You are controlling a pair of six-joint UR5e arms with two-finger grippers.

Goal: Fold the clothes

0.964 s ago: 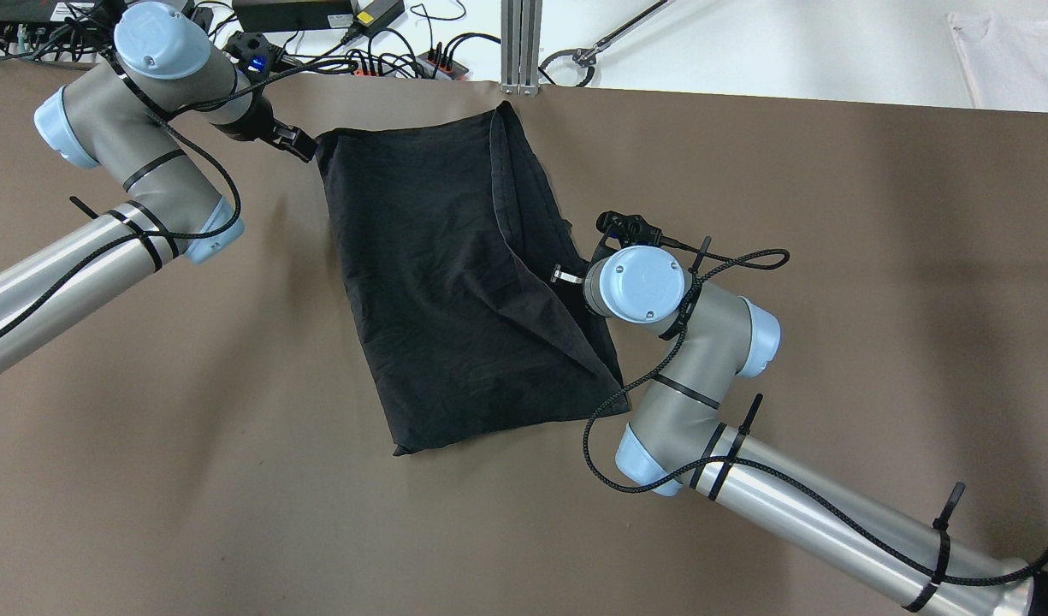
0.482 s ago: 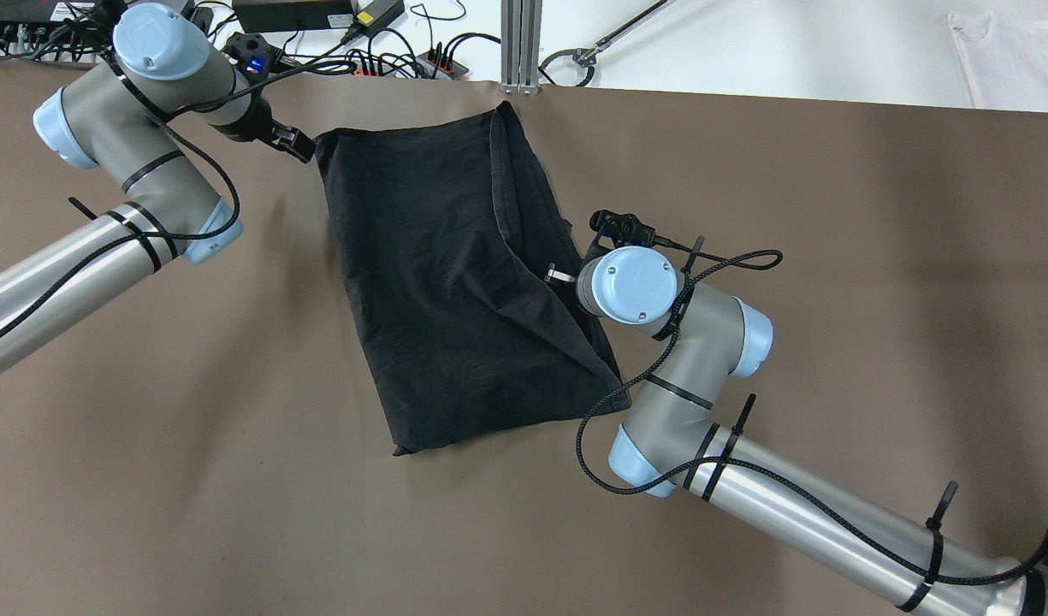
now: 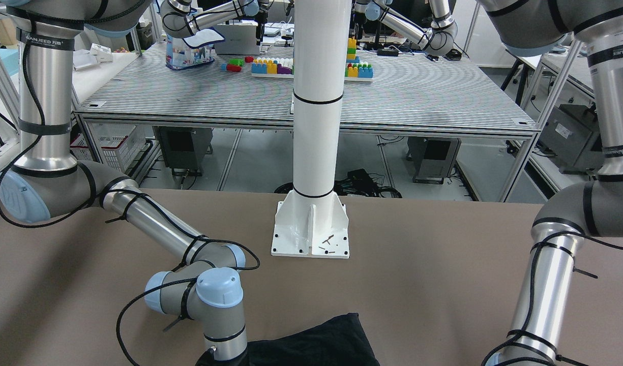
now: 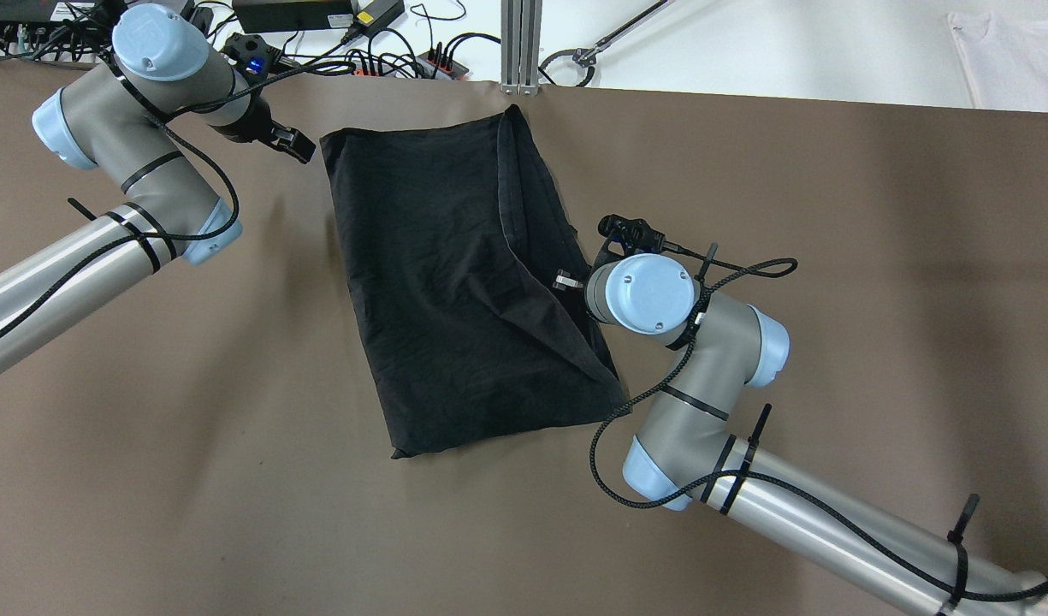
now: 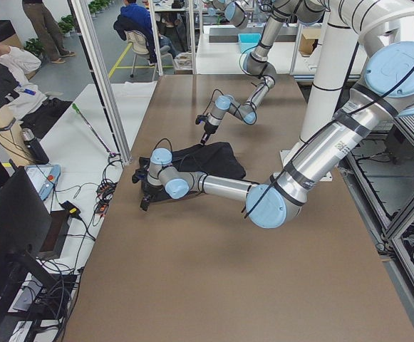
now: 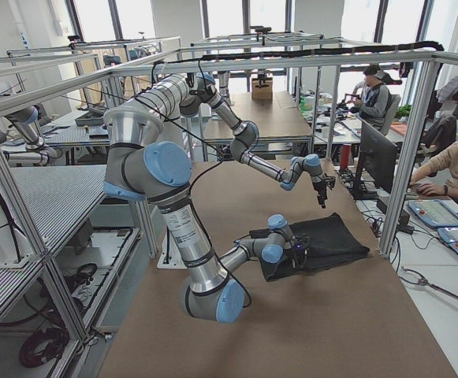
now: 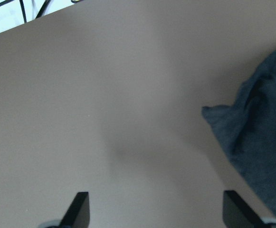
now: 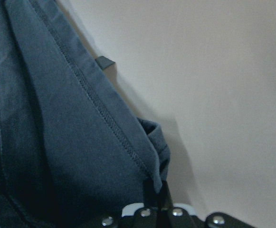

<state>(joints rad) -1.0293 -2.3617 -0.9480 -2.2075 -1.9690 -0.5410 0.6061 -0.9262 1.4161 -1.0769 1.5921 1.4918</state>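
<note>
The black garment (image 4: 455, 282) lies folded on the brown table, with a diagonal fold ridge on its right half. It also shows in the front-facing view (image 3: 316, 340). My left gripper (image 4: 299, 147) is open and empty, just left of the garment's far-left corner. In the left wrist view the fingers (image 7: 79, 211) stand apart over bare table and the garment corner (image 7: 256, 142) lies to the right. My right gripper (image 4: 568, 281) is at the garment's right edge, mostly hidden under its wrist. In the right wrist view it (image 8: 161, 206) is shut on the hemmed edge (image 8: 80, 123).
The white pole's base plate (image 3: 311, 239) stands on the table behind the garment. Cables and power strips (image 4: 361, 51) and an aluminium post (image 4: 520, 43) line the far edge. A white cloth (image 4: 1011, 51) lies off the table at the far right.
My left gripper has stayed open and still beside the garment's far-left corner; that corner now lies flat. My right wrist has shifted a little to the right.
</note>
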